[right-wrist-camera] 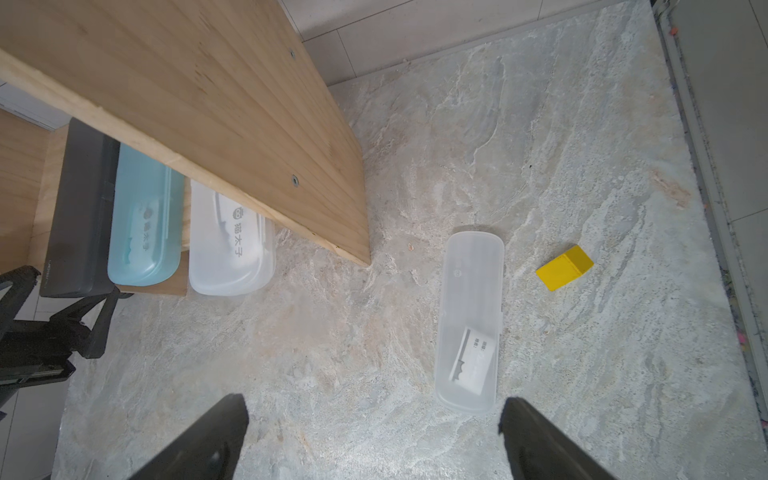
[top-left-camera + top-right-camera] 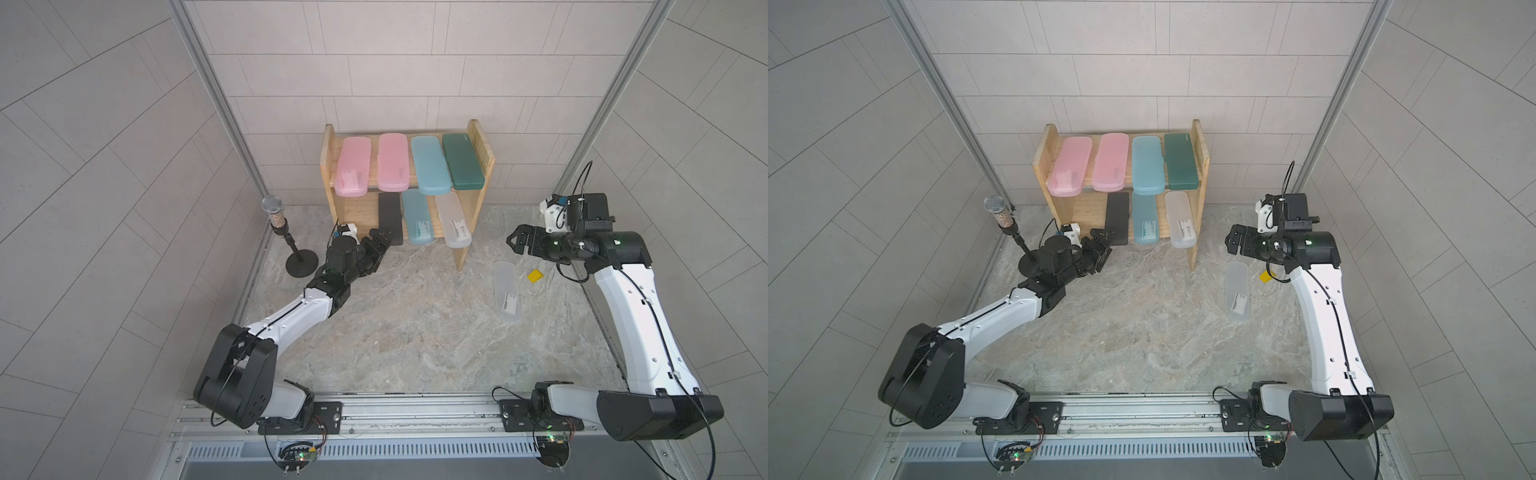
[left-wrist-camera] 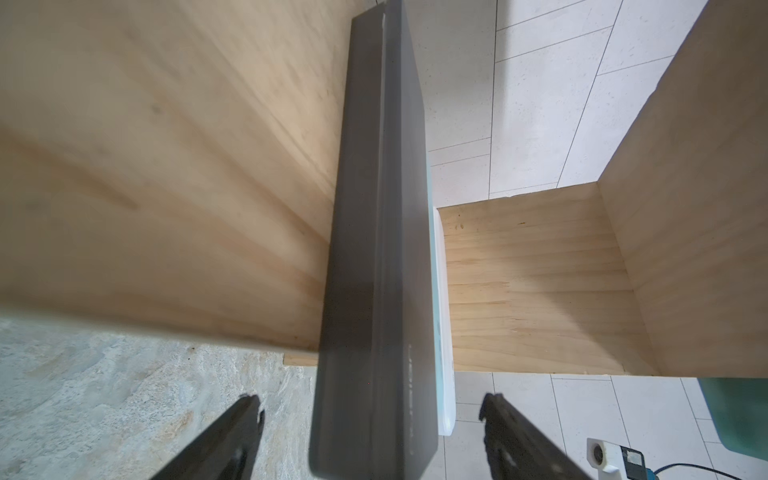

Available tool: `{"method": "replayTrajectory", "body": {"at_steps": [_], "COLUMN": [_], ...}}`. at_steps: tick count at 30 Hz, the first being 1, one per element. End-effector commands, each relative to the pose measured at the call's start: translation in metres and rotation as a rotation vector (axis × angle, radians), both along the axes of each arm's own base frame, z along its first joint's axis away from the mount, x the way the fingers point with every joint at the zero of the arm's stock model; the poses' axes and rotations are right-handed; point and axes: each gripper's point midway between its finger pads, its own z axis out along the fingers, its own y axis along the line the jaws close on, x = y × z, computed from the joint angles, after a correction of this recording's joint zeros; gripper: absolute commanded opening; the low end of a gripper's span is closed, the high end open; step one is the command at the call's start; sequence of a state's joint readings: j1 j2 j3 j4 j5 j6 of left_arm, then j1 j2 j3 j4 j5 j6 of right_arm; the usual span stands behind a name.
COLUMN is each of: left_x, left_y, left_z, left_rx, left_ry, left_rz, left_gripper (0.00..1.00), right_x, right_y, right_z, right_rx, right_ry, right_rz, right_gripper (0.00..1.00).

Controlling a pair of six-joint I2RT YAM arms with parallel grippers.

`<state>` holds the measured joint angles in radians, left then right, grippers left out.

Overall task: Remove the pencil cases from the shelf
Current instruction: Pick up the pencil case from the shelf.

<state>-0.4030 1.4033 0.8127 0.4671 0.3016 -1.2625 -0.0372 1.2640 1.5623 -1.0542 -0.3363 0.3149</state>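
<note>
The wooden shelf (image 2: 328, 166) holds two pink pencil cases (image 2: 353, 166), a light blue one (image 2: 430, 164) and a dark green one (image 2: 462, 160) on its upper tier. Its lower tier carries a black case (image 2: 390, 218), a light blue case (image 2: 417, 216) and a frosted clear case (image 2: 454, 220). My left gripper (image 3: 372, 407) is open, its fingers on either side of the black case's (image 3: 374, 249) near end with a gap on each side. A second frosted clear case (image 1: 469, 320) lies on the table, right of the shelf. Above it hangs my right gripper (image 2: 515, 241), open and empty.
A microphone on a round black stand (image 2: 301, 266) is left of the shelf, close to my left arm. A small yellow block (image 2: 535, 275) lies on the table beside the loose clear case. Tiled walls close in the back and both sides.
</note>
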Motion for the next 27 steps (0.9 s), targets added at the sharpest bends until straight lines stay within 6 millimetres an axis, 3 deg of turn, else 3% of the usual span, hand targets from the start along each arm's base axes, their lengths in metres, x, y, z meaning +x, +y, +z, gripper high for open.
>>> {"method": "replayTrajectory", "body": {"at_steps": [1,4,8,12,21,27], "left_x": [0.005,0.008,0.012,0.012,0.001,-0.011], "left_y": [0.0,0.0,-0.003,-0.003,0.005,0.007], "left_z": [0.014,0.015,0.016,0.017,0.022,0.021], "left_rx": [-0.014,-0.016,-0.034,-0.033,-0.009,-0.001], "left_ry": [-0.051,-0.055,-0.059,-0.061,-0.086,-0.088], "left_rz": [0.015,0.016,0.012,0.016,0.024,0.008], "left_gripper": [0.86,0.81,0.65,0.56,0.36,0.21], "right_x": [-0.008,-0.008,-0.011,-0.012,-0.017,-0.019], "right_y": [0.0,0.0,0.0,0.0,0.004,0.012], "right_z": [0.002,0.001,0.0,0.002,0.007,0.024], "right_rx": [-0.019,-0.021,-0.024,-0.026,-0.037,-0.047], "right_ry": [0.007,0.012,0.018,0.015,0.013,-0.012], "right_rz": [0.008,0.01,0.014,0.016,0.033,0.059], "right_gripper": [1.0,1.0,1.0,1.0,1.0,1.0]}}
